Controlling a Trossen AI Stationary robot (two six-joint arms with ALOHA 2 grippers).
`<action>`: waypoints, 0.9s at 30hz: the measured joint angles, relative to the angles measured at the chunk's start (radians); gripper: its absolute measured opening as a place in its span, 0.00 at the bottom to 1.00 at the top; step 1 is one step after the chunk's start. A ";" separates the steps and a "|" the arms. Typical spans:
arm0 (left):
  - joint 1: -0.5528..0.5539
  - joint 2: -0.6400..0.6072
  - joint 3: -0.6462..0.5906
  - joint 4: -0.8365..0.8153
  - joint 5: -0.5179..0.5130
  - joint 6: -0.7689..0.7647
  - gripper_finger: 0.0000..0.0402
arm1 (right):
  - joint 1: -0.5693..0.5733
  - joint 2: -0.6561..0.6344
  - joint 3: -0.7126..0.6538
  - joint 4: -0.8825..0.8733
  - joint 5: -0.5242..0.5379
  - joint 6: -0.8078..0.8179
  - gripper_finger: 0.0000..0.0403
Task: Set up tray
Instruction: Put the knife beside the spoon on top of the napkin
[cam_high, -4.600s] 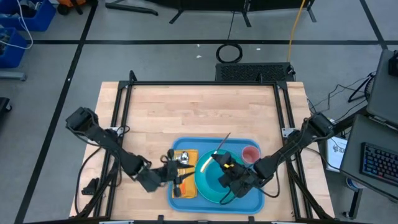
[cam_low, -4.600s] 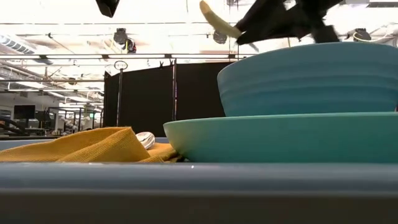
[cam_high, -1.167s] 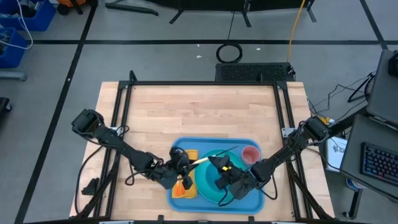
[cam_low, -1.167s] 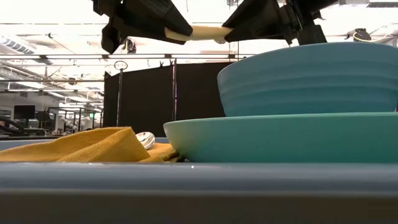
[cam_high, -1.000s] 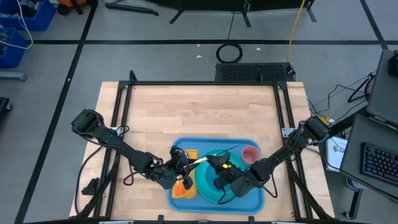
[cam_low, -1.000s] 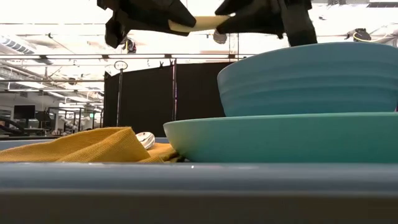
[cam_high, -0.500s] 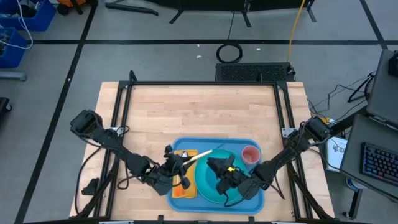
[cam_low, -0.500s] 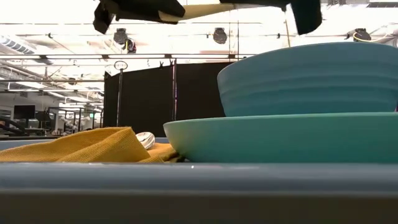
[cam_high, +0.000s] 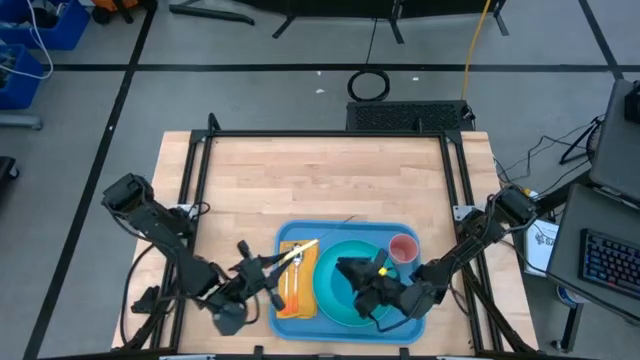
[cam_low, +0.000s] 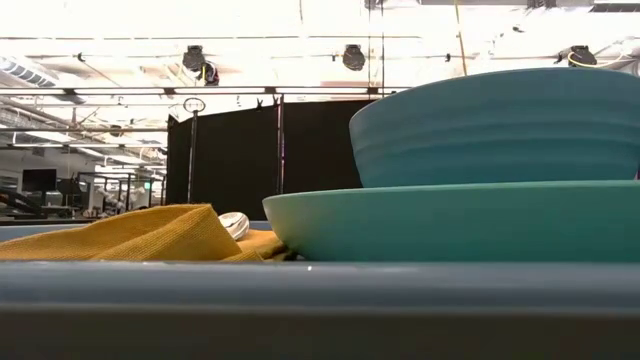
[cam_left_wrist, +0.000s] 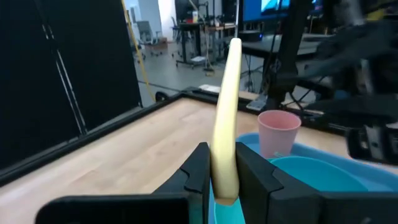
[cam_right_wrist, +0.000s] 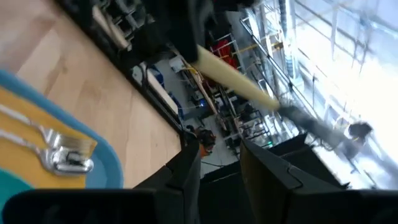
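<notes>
I see the tray (cam_high: 345, 300) at the lower centre of the high view, on the bench (cam_high: 320, 185). My left pincer (cam_high: 277, 266) sits at the tray's left edge, clamped on a pale yellow knife (cam_left_wrist: 225, 118) — its blade points toward the tray's back edge. My right pincer (cam_high: 350, 272) hovers over the teal plate (cam_high: 335, 290), fingers slightly parted, holding nothing. A yellow cloth (cam_low: 130, 235) and fork (cam_right_wrist: 59, 155) lie on the tray's left side.

pink cup (cam_high: 403, 246) | yellow cloth (cam_low: 140, 234) | teal plate (cam_low: 450, 222) | blue bowl (cam_low: 500, 125)
</notes>
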 joint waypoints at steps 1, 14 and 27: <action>-0.013 -0.006 0.000 0.000 -0.015 0.007 0.13 | -0.003 -0.014 -0.011 0.016 -0.003 0.013 0.25; -0.112 -0.026 0.000 0.156 -0.098 0.162 0.13 | -0.030 -0.393 -0.308 0.275 -0.492 0.427 0.25; -0.053 -0.007 0.000 0.327 0.219 0.221 0.13 | -0.116 -0.529 -0.429 0.295 -0.865 0.960 0.24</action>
